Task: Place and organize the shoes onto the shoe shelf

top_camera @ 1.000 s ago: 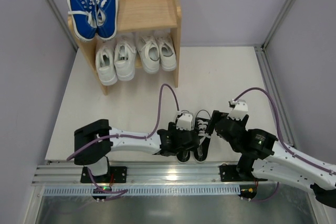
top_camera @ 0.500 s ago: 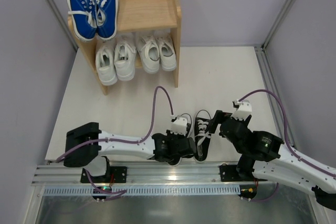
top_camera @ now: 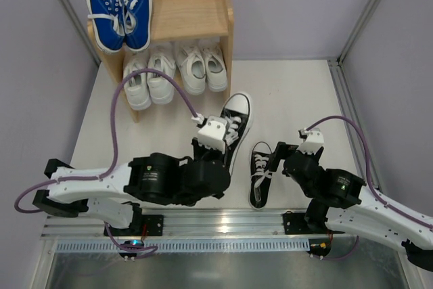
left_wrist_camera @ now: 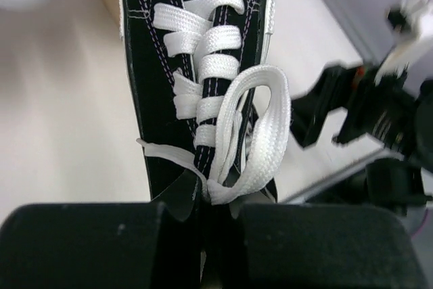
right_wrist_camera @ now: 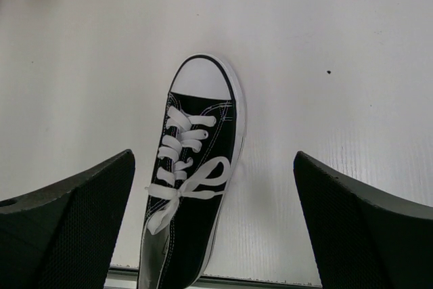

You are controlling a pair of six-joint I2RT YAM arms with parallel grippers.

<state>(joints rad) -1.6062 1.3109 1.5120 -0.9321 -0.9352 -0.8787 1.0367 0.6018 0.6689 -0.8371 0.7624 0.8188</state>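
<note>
My left gripper (top_camera: pixel 215 148) is shut on the heel end of a black sneaker (top_camera: pixel 233 123) and holds it above the table, toe pointing toward the shoe shelf (top_camera: pixel 193 8). In the left wrist view the held black sneaker (left_wrist_camera: pixel 203 65) runs straight out from the shut gripper (left_wrist_camera: pixel 203 235). The other black sneaker (top_camera: pixel 259 174) lies on the table near the front edge. My right gripper (top_camera: pixel 276 157) stands open just right of it; in the right wrist view that sneaker (right_wrist_camera: pixel 193 187) lies below the wide-open gripper (right_wrist_camera: pixel 215 225). A blue pair (top_camera: pixel 118 11) sits on the top tier, left.
Two white pairs (top_camera: pixel 176 72) fill the shelf's lower tier. The right half of the top tier is bare wood. A metal rail (top_camera: pixel 223 225) runs along the table's near edge. Purple cables loop over both arms. Grey walls close in both sides.
My left gripper closed on one black sneaker and carried it up and away from the front edge toward the shelf. The right arm shifted slightly and stays open.
</note>
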